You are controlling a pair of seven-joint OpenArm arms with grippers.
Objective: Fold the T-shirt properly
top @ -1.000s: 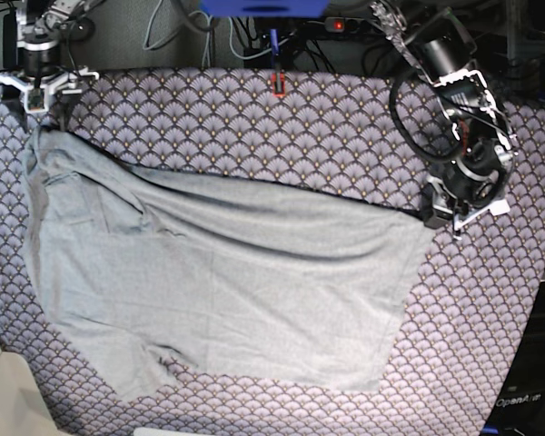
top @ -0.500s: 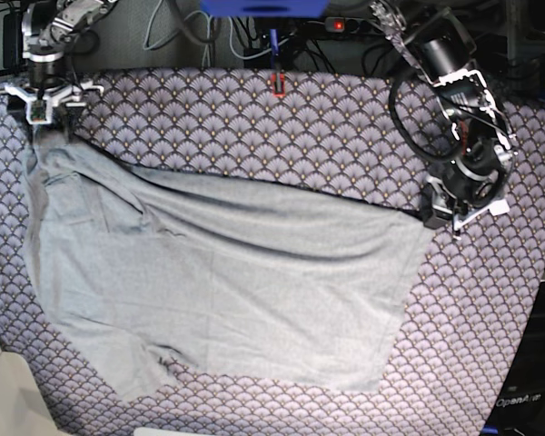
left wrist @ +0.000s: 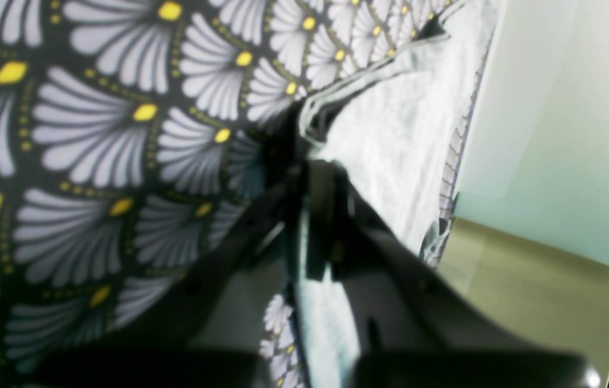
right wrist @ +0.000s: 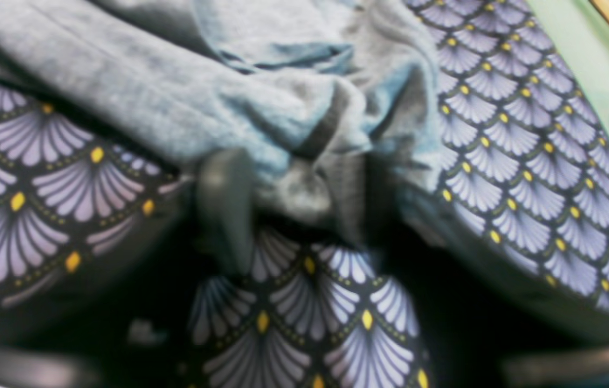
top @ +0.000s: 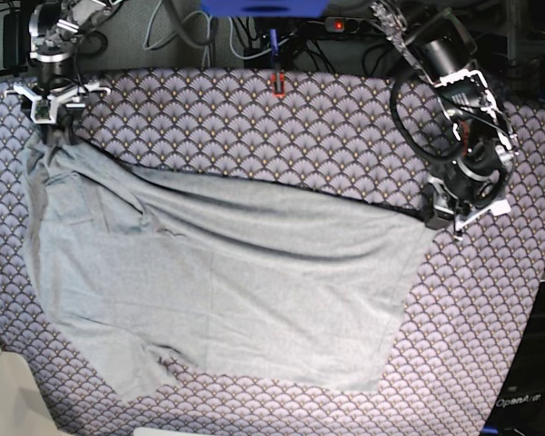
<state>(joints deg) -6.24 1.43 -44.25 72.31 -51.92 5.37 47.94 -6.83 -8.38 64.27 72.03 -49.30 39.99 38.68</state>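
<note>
- The right gripper [top: 54, 134] stands at the far left corner of the T-shirt [top: 227, 282], its tips down on the bunched grey fabric there.
- In the right wrist view its two fingers [right wrist: 223, 210] stand apart with a wad of the T-shirt [right wrist: 261, 108] between them; the picture is blurred, so whether they pinch the fabric cannot be told.
- The T-shirt lies spread over the purple fan-patterned cloth [top: 254, 118], wrinkled at its left side, flatter toward its right.
- A short sleeve of the T-shirt points toward the near edge, at the shirt's lower left.
- A red clamp [top: 277, 84] sits on the far edge of the cloth, well beyond the T-shirt.
- The left gripper [top: 433, 216] sits at the T-shirt's far right corner.
- In the left wrist view its dark jaws are closed together on the hemmed edge of the T-shirt [left wrist: 390, 124], pinning that corner.
- Right of the T-shirt, at the near corner beyond the cloth, a dark surface carries pale lettering [top: 516, 401] that seems to read "OpenArm"; it is small and faint.
</note>
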